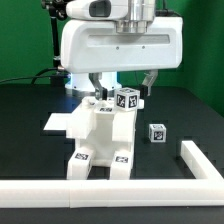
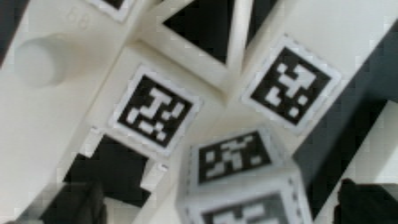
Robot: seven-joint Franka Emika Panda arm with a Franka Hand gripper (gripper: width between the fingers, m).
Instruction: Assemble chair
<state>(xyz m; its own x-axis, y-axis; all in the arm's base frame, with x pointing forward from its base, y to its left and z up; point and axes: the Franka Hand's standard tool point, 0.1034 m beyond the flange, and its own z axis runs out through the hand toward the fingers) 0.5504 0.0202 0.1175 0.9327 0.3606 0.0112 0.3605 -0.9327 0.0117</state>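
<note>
The black desk (image 1: 30, 150) takes up nearly everything I can see, and the robot's big white arm (image 1: 120, 45) hangs over its far middle. A long white border rail (image 1: 200, 165) runs along the near edge and turns up the exterior view's right side, fencing that corner in.

The half-built chair (image 1: 100, 135) stands in the middle of the desk, directly under the arm. It is a blocky white upright with a flat panel (image 1: 60, 122) sticking out toward the exterior view's left and two tagged feet at the near side. It looks like hard, smooth plastic, so I'd expect it to be light, stiff, a bit slippery, and easy to tip if nudged high up. Its flat, parallel faces look like the safest places to take hold of.

The pincer (image 1: 123, 90) is spread wide, with one finger on each side of the tagged block (image 1: 127, 99) on top of the chair. There is a gap on both sides, and it holds nothing. The wrist view shows tags (image 2: 157, 108) and white edges close up, with the tagged block between the two black fingertips.

A small cube-ended piece (image 1: 157, 133) lies loose just to the exterior view's right of the chair, apart from it and well short of the rail. There is open room between the two, and more on the exterior view's left, but the near side is tight against the rail.
</note>
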